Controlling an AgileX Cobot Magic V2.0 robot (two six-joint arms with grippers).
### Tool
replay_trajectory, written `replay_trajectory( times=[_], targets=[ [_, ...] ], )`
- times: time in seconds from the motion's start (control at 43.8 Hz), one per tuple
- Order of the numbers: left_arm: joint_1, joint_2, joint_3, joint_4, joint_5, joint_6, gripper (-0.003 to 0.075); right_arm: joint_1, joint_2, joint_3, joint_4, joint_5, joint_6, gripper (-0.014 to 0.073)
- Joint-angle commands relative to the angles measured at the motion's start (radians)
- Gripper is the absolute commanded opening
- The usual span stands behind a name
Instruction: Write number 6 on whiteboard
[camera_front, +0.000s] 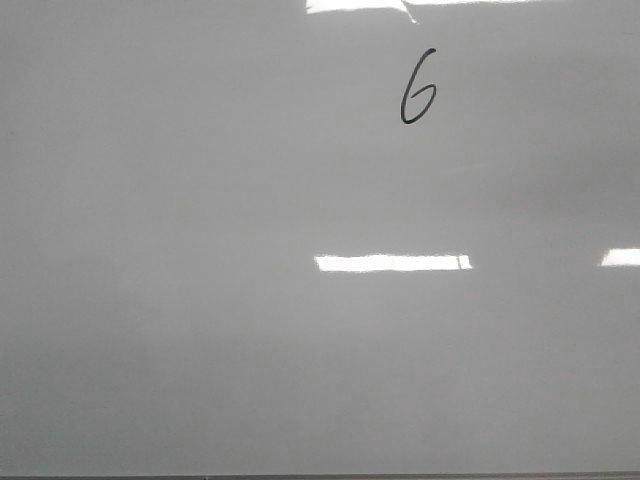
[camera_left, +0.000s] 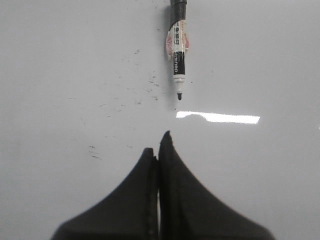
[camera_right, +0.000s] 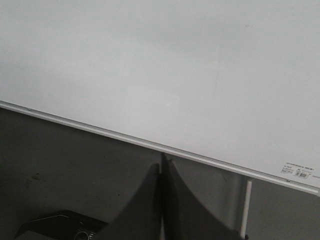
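Note:
A thin black handwritten number 6 (camera_front: 416, 88) stands on the glossy pale whiteboard (camera_front: 200, 300), in the upper middle-right of the front view. In the left wrist view a marker (camera_left: 178, 52) lies loose on the whiteboard (camera_left: 260, 180), its uncapped black tip pointing toward my left gripper (camera_left: 158, 145). That gripper is shut and empty, a short way from the marker. My right gripper (camera_right: 161, 165) is shut with nothing in it, hanging just off the whiteboard's metal-framed edge (camera_right: 150, 143) over dark floor. Neither gripper shows in the front view.
Faint black ink specks (camera_left: 135, 95) dot the board near the marker. Bright rectangular light reflections (camera_front: 392, 262) lie on the board. Beyond the board's edge stand a white leg (camera_right: 245, 207) and a dark object (camera_right: 60, 227).

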Motion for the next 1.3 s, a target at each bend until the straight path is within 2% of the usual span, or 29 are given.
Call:
replay_trajectory(
  times=[0.0, 0.137, 0.297, 0.981, 1.278],
  targets=[
    [0.002, -0.014, 0.003, -0.004, -0.089, -0.008, -0.0020, -0.005, 0.006, -0.022, -0.017, -0.055, -0.008, -0.0069],
    [0.002, -0.014, 0.003, -0.002, -0.122, 0.014, -0.0020, -0.005, 0.006, -0.022, -0.017, -0.055, -0.008, -0.0069],
    [0.002, -0.014, 0.003, -0.066, -0.213, 0.158, -0.0020, -0.005, 0.006, -0.022, -0.017, -0.055, -0.008, -0.0069],
    [0.002, -0.016, 0.003, -0.070, -0.215, 0.159, -0.0020, -0.005, 0.006, -0.022, -0.017, -0.055, -0.008, -0.0069],
    [-0.060, -0.016, 0.003, -0.070, -0.215, 0.159, -0.0020, -0.005, 0.006, -0.022, -0.017, -0.055, -0.008, -0.0069]
  ],
)
